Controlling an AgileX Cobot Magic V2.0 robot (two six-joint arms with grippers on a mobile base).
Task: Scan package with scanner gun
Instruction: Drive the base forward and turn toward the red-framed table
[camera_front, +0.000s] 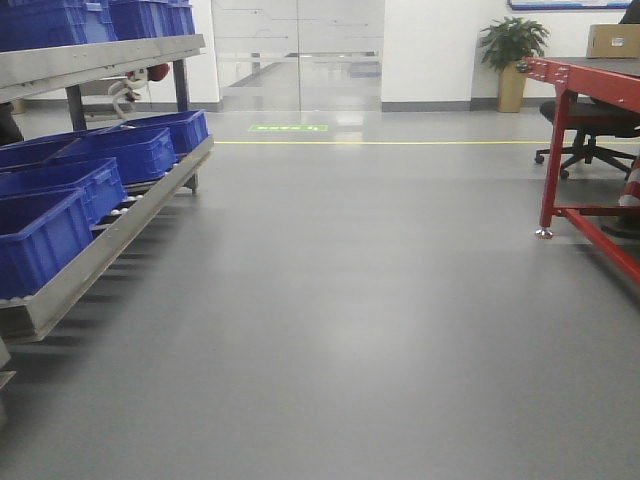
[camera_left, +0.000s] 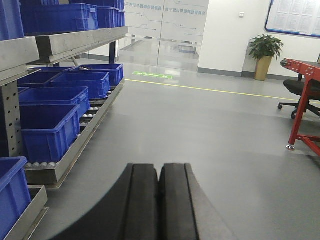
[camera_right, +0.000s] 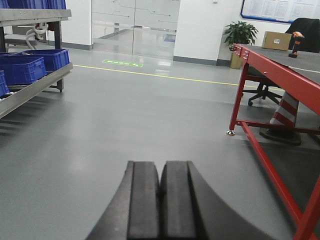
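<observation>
While left tool (camera_left: 159, 169) and right tool (camera_right: 160, 166) sit closed, scanner gun (camera_right: 296, 42) upright on red table (camera_right: 272, 72), beside package (camera_right: 276, 40).

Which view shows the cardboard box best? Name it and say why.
The right wrist view: the whole cardboard box sits in frame on the red table, far off. The front view shows it too, cut by the right edge. The left wrist view shows only the table's end, no box.
</observation>
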